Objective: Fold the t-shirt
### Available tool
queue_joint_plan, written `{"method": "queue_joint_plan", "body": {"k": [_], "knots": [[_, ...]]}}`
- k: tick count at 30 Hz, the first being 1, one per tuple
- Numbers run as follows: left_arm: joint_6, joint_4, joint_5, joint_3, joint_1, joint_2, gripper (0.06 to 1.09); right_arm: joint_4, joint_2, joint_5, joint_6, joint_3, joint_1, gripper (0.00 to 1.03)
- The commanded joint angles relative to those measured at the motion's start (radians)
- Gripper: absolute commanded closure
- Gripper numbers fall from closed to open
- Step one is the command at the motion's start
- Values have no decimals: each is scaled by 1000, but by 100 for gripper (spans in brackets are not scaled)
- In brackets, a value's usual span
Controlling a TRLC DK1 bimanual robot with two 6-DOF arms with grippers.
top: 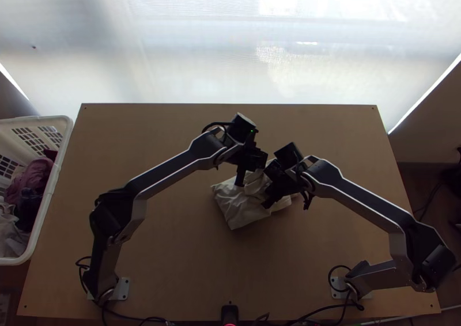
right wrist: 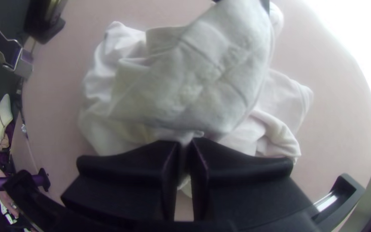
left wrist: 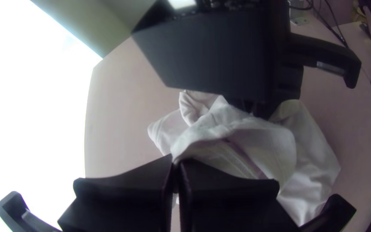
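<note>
The t-shirt (top: 230, 205) lies on the middle of the light wooden table (top: 173, 257), pale and loosely bunched, partly beneath the two grippers. In the top view, one portion spreads out as a wrinkled patch with a corner toward the table's near edge; the rest is crumpled around and between the grippers.

The left gripper (top: 240, 183) is over the t-shirt, its fingers pressed together. In the left wrist view they pinch an edge of the cloth at their tips, and from there a raised fold arches over looser layers.

The right gripper (top: 268, 203) is just beside it, angled in over the shirt. In the right wrist view its fingers are closed on a gathered bit of the fabric at their tips. A broad, creased flap bulges up beyond them, with softer, rumpled layers on either side resting on the tabletop.

Beyond the table's left side, in the top view, a white basket (top: 53, 179) holds a heap of clothes (top: 34, 173), some dark red, some dark and some pale. Black cables (top: 127, 316) run along the table's near edge, where a small black device (top: 229, 312) sits between the arms' bases.
</note>
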Motion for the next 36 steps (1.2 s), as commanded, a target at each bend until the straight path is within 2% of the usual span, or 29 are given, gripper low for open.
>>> {"method": "queue_joint_plan", "body": {"k": [1, 10, 12, 13, 14, 15, 16, 25, 28, 30, 36], "knots": [[-10, 3, -43, 158, -2, 127, 105, 20, -7, 1, -28, -26, -83, 100], [-64, -2, -78, 230, -8, 183, 105, 45, -7, 1, -46, -27, -181, 100], [-87, -2, -81, 230, -10, 187, 100, 65, -2, 1, -48, -44, -189, 100], [-94, 1, -87, 230, -10, 190, 89, 77, -2, 1, -48, -54, -192, 100], [-96, 3, -93, 232, -11, 196, 62, 89, 2, 1, -48, -61, -195, 100], [-96, 9, -112, 232, -11, 204, 24, 99, 10, 1, -48, -67, -201, 100], [-102, 18, -118, 235, -10, 209, 9, 108, 19, 1, -48, -72, -207, 100], [-146, 75, -136, 336, 92, 169, 10, 136, 41, -1, -48, -80, -255, 99], [-128, 90, -156, 344, 124, 114, 11, 139, 41, -1, -43, -77, -266, 84], [-142, 67, -156, 342, 134, 66, 10, 140, 41, -1, -40, -70, -272, 69], [-390, -43, -145, 296, 113, -51, 10, 131, 25, -5, -8, -26, -296, 41]]}}
